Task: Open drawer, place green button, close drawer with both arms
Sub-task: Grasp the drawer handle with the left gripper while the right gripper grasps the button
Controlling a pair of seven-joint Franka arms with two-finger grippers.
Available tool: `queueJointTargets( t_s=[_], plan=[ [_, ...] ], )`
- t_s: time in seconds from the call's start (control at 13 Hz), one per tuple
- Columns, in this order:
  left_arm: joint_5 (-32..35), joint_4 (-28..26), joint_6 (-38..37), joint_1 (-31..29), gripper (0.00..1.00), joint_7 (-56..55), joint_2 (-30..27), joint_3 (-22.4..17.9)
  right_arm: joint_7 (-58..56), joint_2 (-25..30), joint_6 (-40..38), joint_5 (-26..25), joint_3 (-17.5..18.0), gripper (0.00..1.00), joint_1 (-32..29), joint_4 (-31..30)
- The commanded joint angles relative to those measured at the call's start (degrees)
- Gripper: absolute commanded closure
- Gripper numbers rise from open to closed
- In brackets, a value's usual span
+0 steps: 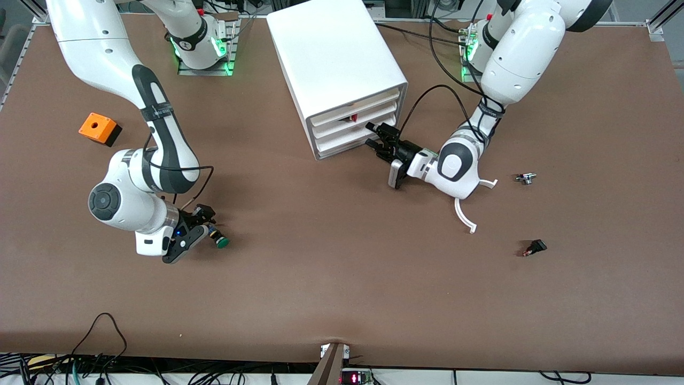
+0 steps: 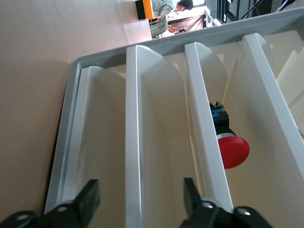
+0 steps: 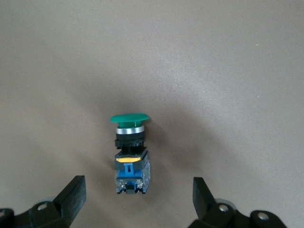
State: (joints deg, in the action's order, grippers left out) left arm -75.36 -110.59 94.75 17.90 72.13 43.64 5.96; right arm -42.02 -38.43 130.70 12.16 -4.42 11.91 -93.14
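drawer [image 1: 357, 145]: second from the bottom in the cabinet [image 1: 336, 64], not pulled out yet — nothing done so far.
left gripper [image 1: 377, 134]: at the drawer fronts, fingers apart w/ a front edge between them, not clamped.
button [image 1: 219, 240]: lying on the table [image 1: 342, 299] toward the right arm's end.
right gripper [image 1: 202, 224]: over the button, fingers wide — no grip.
left to do: open, pick, place, close.

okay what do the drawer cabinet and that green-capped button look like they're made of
The cabinet looks like white plastic: smooth, slightly glossy, with rounded moulded edges, though painted metal can't be ruled out. The button seems plastic too, with a matte green cap, black body and blue-yellow base, plus a shiny, likely metal ring under the cap.
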Motion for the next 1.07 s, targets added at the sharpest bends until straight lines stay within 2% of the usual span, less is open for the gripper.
queueJointTargets(
  t_s=[0.0, 0.15, 0.46, 1.0],
  plan=[
    [-1.45, -0.59, 1.05, 0.38, 0.82, 1.88, -0.31, -0.34, -1.31, -0.60, 1.49, 1.29, -0.24, 0.00, 0.05, -0.46],
    [-1.45, -1.03, 1.23, 0.47, 0.93, 1.88, -0.13, -0.34, -1.13, -0.60, 2.54, 1.38, -0.24, 0.00, 0.13, -0.38],
    [-1.37, -1.30, 1.14, 0.38, 1.00, 1.79, -0.05, -0.43, -1.66, -1.04, 3.25, 1.29, -0.24, 0.00, 0.49, -1.08],
    [1.08, 1.51, 1.14, -0.76, 1.00, -3.82, -0.13, -2.88, -1.75, -1.04, 3.25, 1.29, -0.24, 0.00, 0.66, -2.84]
  ],
)
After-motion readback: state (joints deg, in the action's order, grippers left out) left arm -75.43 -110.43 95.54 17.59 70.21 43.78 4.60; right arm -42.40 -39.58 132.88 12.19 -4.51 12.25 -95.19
